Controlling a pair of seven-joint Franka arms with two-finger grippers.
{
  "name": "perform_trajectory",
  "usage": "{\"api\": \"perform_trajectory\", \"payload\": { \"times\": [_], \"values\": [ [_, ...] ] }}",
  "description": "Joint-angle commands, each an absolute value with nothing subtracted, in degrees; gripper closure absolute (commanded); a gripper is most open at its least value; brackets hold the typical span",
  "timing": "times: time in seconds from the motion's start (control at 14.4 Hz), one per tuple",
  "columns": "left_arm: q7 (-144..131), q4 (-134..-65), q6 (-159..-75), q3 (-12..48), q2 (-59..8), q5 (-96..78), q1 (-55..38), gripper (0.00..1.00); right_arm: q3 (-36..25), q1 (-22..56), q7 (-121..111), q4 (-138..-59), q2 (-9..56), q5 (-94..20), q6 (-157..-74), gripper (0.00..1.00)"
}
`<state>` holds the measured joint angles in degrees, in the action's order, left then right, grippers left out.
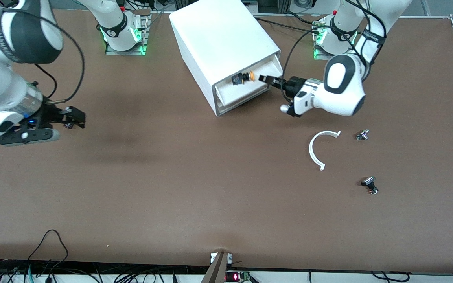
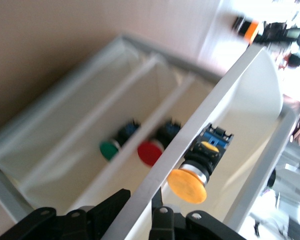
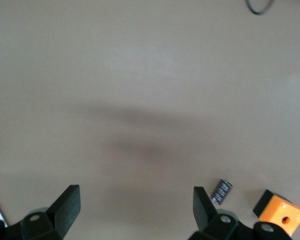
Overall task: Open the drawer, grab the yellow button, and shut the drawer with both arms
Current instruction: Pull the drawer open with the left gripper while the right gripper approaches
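The white cabinet (image 1: 218, 35) stands between the arms' bases, and its top drawer (image 1: 242, 89) is pulled partly out. The button (image 1: 247, 76), orange cap on a black body, lies in that drawer. It also shows in the left wrist view (image 2: 189, 184). My left gripper (image 1: 265, 79) is at the drawer's front, closing on its thin front wall (image 2: 215, 120), which runs between the fingers (image 2: 110, 210). My right gripper (image 1: 73, 118) hangs open and empty over bare table toward the right arm's end. It also shows in the right wrist view (image 3: 136, 192).
A green-capped button (image 2: 109, 150) and a red-capped one (image 2: 150, 152) lie in the cabinet's lower trays. A white curved strip (image 1: 316, 151) and two black-and-silver parts (image 1: 363, 135) (image 1: 370, 185) lie toward the left arm's end. An orange cube (image 3: 279, 214) and a small black cylinder (image 3: 221, 191) lie under my right gripper.
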<state>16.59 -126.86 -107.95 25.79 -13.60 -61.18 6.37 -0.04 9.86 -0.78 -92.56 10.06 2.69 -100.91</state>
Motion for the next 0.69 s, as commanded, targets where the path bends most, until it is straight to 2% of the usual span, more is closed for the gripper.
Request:
{"api": "perform_trajectory", "payload": {
  "times": [0.0,0.28,0.35,0.42,0.62],
  "values": [
    [15.29,-125.78,-115.65,22.95,-13.71,-60.56,6.33,1.00,-0.09,12.65,-0.88,-91.58,10.46,2.81,-101.24,0.00],
    [15.12,-122.61,-116.45,20.75,-13.88,-60.56,6.42,1.00,0.18,14.49,-1.49,-90.36,10.46,2.20,-102.48,0.00],
    [15.12,-122.52,-116.46,20.39,-13.97,-60.56,6.42,0.95,0.18,15.63,-1.49,-90.09,10.46,2.20,-102.48,0.00],
    [15.20,-122.61,-116.46,20.39,-13.71,-60.73,6.50,0.01,0.18,18.17,-1.49,-89.83,11.16,2.11,-102.57,0.00],
    [15.12,-122.61,-118.28,20.39,-12.66,-60.73,6.94,0.00,0.18,21.87,-1.49,-85.18,15.37,2.02,-102.57,0.00]
  ]
}}
